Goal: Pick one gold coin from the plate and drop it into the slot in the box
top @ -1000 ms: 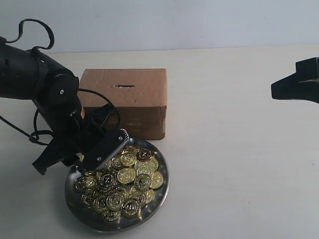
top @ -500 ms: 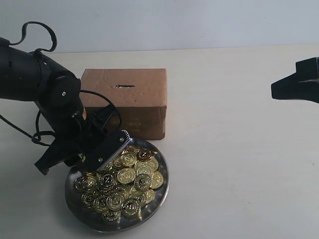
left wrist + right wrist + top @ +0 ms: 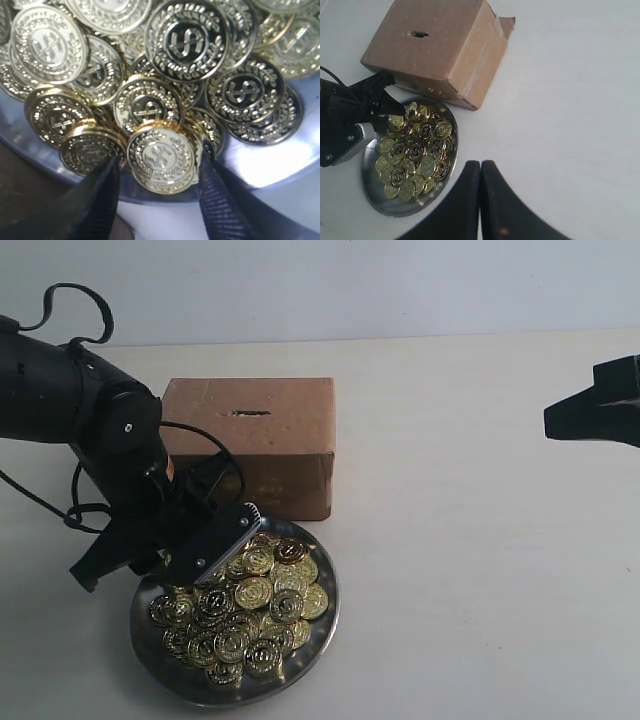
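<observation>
The silver plate (image 3: 328, 625) sits at the front left, heaped with gold coins (image 3: 255, 592). Behind it stands the brown box (image 3: 262, 445), its dark slot (image 3: 250, 412) on the top face. My left gripper (image 3: 180, 575) is down at the plate's left rim. In the left wrist view its fingers (image 3: 102, 195) stand open on either side of one gold coin (image 3: 161, 159) lying at the pile's edge. My right gripper (image 3: 480, 165) is shut on nothing, hovering at the far right (image 3: 552, 422). The right wrist view shows the box (image 3: 440, 55), its slot (image 3: 418, 34) and the plate (image 3: 370, 192).
The pale tabletop (image 3: 480, 570) stretches from the plate to the right arm. A black cable (image 3: 75, 510) loops beside the left arm. The box has a loose flap (image 3: 504, 24) at its back corner.
The left arm has shifted slightly rightward over the plate's rim since a second ago and has barely moved in the last half second. The right arm is still.
</observation>
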{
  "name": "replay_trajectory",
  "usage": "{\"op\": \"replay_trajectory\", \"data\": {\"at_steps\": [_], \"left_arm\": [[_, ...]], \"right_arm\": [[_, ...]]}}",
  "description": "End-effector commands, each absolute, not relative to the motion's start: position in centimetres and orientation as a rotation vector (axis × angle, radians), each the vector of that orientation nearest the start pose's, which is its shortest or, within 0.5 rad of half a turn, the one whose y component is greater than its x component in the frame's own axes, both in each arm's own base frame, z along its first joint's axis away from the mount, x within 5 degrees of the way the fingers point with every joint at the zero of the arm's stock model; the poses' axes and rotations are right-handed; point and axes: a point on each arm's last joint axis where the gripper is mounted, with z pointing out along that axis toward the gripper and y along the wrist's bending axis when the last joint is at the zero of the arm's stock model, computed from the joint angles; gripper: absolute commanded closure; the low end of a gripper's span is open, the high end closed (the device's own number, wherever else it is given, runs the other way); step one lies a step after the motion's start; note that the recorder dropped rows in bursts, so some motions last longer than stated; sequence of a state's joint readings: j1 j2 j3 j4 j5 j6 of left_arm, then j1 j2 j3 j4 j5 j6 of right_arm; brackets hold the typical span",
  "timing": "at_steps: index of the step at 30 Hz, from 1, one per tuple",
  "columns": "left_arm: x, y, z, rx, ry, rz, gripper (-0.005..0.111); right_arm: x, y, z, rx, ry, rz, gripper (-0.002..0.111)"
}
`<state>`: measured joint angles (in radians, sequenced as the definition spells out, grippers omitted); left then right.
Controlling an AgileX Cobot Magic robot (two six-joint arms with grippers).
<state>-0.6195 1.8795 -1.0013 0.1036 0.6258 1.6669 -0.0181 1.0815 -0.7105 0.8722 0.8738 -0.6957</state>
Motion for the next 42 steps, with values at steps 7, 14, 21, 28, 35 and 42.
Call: {"op": "replay_trajectory", "data": {"at_steps": [7,14,21,28,35,42], "left_arm": [[26.95,-18.57,12.74,-3.004,-1.186,-0.202,0.058],[26.95,-18.57,12.13,-3.002,-1.147,-0.186,0.058],[26.95,-18.57,12.14,-3.003,-1.144,-0.187,0.058],[26.95,-18.57,12.14,-3.003,-1.143,-0.187,0.058],[26.95,-18.57,12.68,-3.015,-1.149,-0.202,0.058],[26.95,-18.57,12.67,-3.014,-1.149,-0.202,0.058]], "right_arm": [[19.41,4.92,28.40,-0.282,2.374,0.748,0.108],[19.41,4.92,28.40,-0.284,2.373,0.747,0.108],[19.41,4.92,28.40,-0.284,2.373,0.747,0.108],[19.41,4.92,28.40,-0.284,2.373,0.747,0.108],[19.41,4.92,28.40,-0.284,2.373,0.747,0.108],[19.41,4.92,28.40,-0.284,2.373,0.747,0.108]]}}
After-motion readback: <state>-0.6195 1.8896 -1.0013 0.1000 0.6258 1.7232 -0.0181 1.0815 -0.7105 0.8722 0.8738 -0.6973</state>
